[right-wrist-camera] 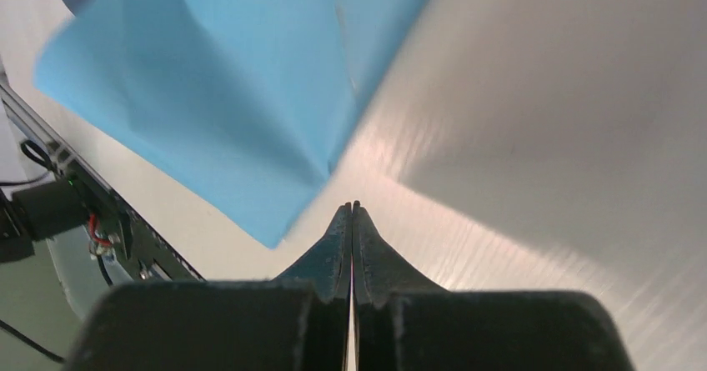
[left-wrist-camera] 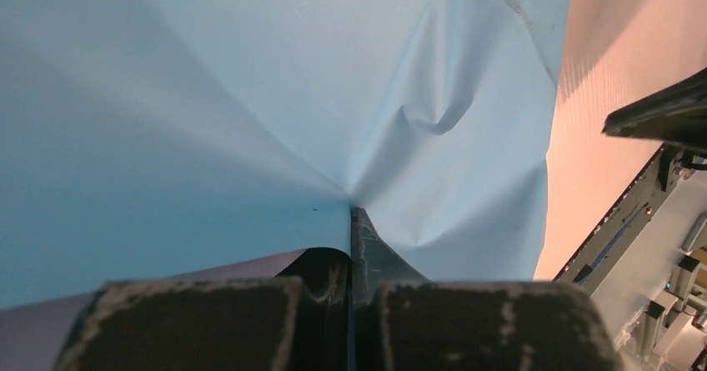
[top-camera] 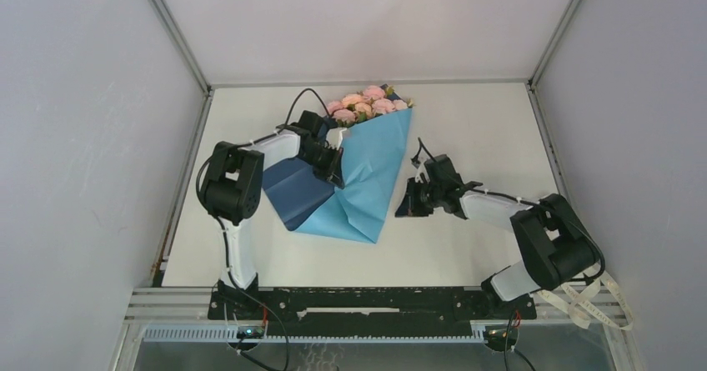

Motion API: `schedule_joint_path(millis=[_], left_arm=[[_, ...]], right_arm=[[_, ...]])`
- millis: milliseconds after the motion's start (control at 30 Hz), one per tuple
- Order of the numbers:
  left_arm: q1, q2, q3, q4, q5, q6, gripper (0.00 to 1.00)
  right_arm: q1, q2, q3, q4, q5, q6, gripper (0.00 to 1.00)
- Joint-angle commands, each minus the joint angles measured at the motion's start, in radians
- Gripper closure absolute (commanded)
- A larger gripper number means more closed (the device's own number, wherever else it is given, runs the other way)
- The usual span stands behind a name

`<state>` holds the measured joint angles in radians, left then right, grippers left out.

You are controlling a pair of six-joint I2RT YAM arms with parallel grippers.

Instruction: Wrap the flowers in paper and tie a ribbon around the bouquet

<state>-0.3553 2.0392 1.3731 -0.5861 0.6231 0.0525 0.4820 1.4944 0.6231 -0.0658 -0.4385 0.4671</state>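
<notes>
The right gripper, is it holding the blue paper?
No, the right gripper is shut on nothing over the bare table, with the paper just ahead of its tips.

You've got a white table (top-camera: 467, 254) boxed in by plain grey walls (top-camera: 75, 137) at 9, 12 and 3 o'clock. Metal posts (top-camera: 171, 25) run up the far corners, and a black rail (top-camera: 375, 303) sits at 6. Light is soft and even.

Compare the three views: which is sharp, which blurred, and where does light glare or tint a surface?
Top external: even light, the flowers and paper sharp. Left wrist: paper soft, the table tinted orange. Right wrist: paper edge blurred, streaky glare on the table, right gripper dark.
</notes>
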Motion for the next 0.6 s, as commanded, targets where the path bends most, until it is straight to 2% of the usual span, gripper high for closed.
schedule_joint_path(millis=[0, 167, 267, 467, 567], left_arm=[[-0.027, -0.065, -0.012, 0.003, 0.017, 0.022, 1.00], [-0.031, -0.065, -0.004, -0.007, -0.004, 0.021, 1.00], [-0.031, -0.072, -0.008, -0.008, -0.017, 0.026, 1.00], [-0.031, -0.072, -0.007, -0.011, -0.061, 0.040, 1.00], [-0.031, -0.061, -0.002, -0.019, -0.064, 0.048, 1.00]], right_arm=[[-0.039, 0.013, 0.146, 0.009, -0.004, -0.054, 1.00], [-0.056, 0.228, 0.339, 0.106, -0.069, -0.032, 1.00], [-0.097, 0.349, 0.399, 0.093, -0.067, -0.004, 1.00], [-0.252, 0.440, 0.428, 0.082, -0.022, 0.043, 1.00], [-0.315, 0.486, 0.492, 0.071, -0.042, 0.050, 1.00]])
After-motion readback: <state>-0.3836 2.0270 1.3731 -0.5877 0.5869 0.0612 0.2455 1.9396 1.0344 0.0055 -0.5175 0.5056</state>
